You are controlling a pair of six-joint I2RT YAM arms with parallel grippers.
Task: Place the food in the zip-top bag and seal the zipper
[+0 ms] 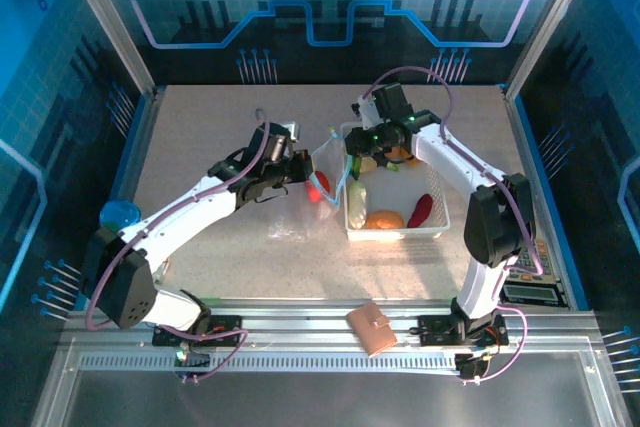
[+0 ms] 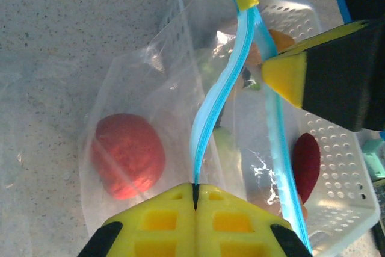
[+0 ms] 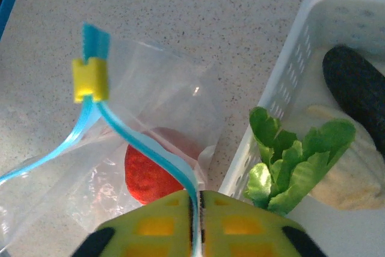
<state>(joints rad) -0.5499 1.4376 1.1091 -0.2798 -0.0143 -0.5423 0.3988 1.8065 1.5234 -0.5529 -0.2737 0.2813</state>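
Observation:
The clear zip-top bag [image 1: 305, 197] hangs between both grippers, left of the basket. My left gripper [image 2: 197, 186] is shut on one lip of the light-blue zipper [image 2: 210, 112]. My right gripper [image 3: 196, 195] is shut on the other lip of the zipper [image 3: 150, 148]. The two lips are spread apart and meet at a yellow slider [image 3: 90, 79]. One red food piece [image 2: 127, 154] lies inside the bag. More food sits in the basket: leafy green [image 3: 289, 161], dark purple [image 3: 355, 88], orange [image 1: 385, 219], dark red [image 1: 420, 210].
The white perforated basket [image 1: 440, 230] stands right of the bag, close against it. A brown wallet [image 1: 372, 328] lies on the near rail. A blue round object [image 1: 120, 215] sits at the table's left edge. Open tabletop lies left of the bag and behind it.

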